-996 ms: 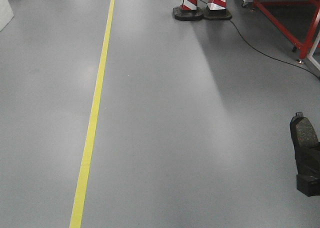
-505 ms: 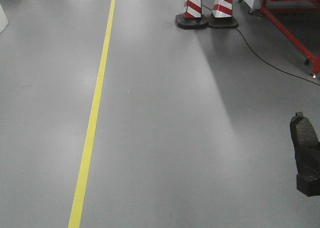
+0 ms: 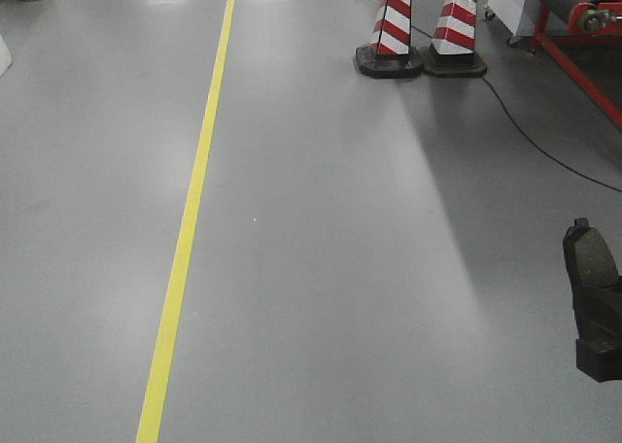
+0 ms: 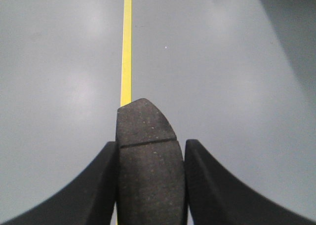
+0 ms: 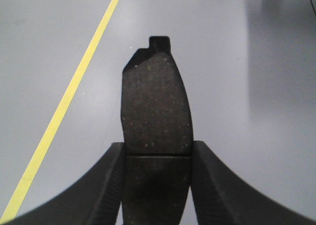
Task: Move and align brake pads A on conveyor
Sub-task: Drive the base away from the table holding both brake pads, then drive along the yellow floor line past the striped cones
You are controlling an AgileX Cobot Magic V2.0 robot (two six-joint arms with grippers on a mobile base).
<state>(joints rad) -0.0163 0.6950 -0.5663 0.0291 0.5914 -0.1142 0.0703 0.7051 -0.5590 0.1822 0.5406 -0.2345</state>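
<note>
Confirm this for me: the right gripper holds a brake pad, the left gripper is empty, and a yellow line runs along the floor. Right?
Not quite. The left gripper isn't empty: it is shut on the left brake pad, as the left wrist view shows. The right gripper does hold the right brake pad, and the yellow line runs along the floor.

Cones [image 3: 396, 20] back right; floor line [image 3: 190, 220] left; brake pad [image 3: 590, 260] right edge.

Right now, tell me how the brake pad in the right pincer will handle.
The brake pad looks rigid: it juts straight from the right pincer without sagging. Its grainy face probably resists slipping. Flat, it should lie still.
</note>
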